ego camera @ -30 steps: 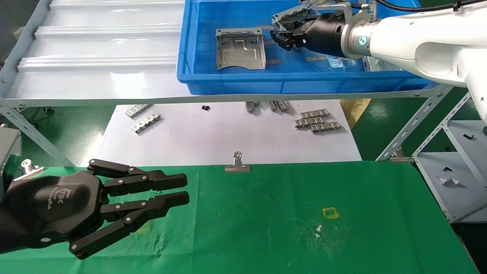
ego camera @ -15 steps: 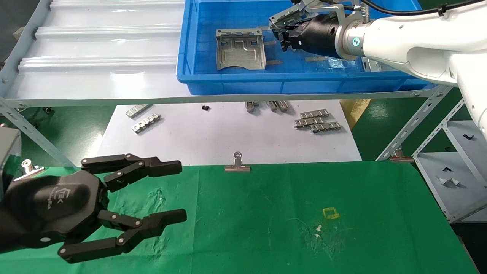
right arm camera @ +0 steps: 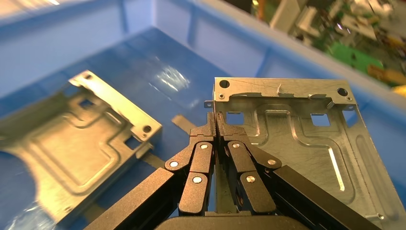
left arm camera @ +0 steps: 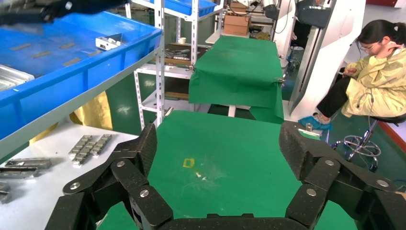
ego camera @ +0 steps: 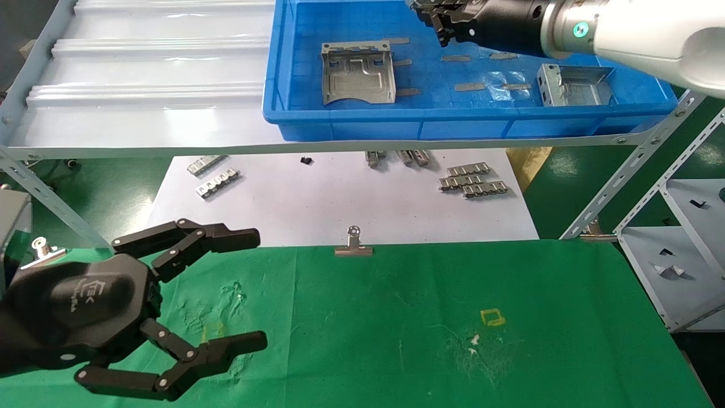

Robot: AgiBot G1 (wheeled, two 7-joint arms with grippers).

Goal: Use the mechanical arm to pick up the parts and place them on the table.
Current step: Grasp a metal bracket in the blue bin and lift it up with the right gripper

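- Black jointed fingers (right arm camera: 210,139) of the right end effector (right arm camera: 216,125) are pinched right together on the bent edge of a grey sheet-metal plate (right arm camera: 292,139), so it's got a firm hold of that part, which sits lifted above the floor of the blue bin (right arm camera: 158,57).
- From the head view the right end effector (ego camera: 447,17) is up at the top edge, over the back of the blue bin (ego camera: 396,122), on the end of the white arm with the green-lit ring (ego camera: 579,29). The held plate itself is mostly out of sight from there.
- Two more plates are lying in the bin: one flat near the left side (ego camera: 358,73), embossed channel facing up, and one by the right side (ego camera: 575,85) with its bent edges showing. Few thin metal strips (ego camera: 469,86) are scattered between them.
- Right wrist view also catches that other flat plate (right arm camera: 76,143) down on the bin floor, off to the side of the held one and not touching it.
- Left end effector (ego camera: 252,292) is spread wide open with nothing in it, hovering over the near left corner of the green cloth surface (ego camera: 425,351). Left wrist view agrees, fingers (left arm camera: 146,146) far apart.
- Green surface has a little yellow square outline (ego camera: 491,317) on it, no plates there yet.
- Silver binder clip (ego camera: 353,245) sits on the cloth's far edge, and beyond it a white sheet (ego camera: 340,198) has slotted metal strips (ego camera: 470,181) on it.
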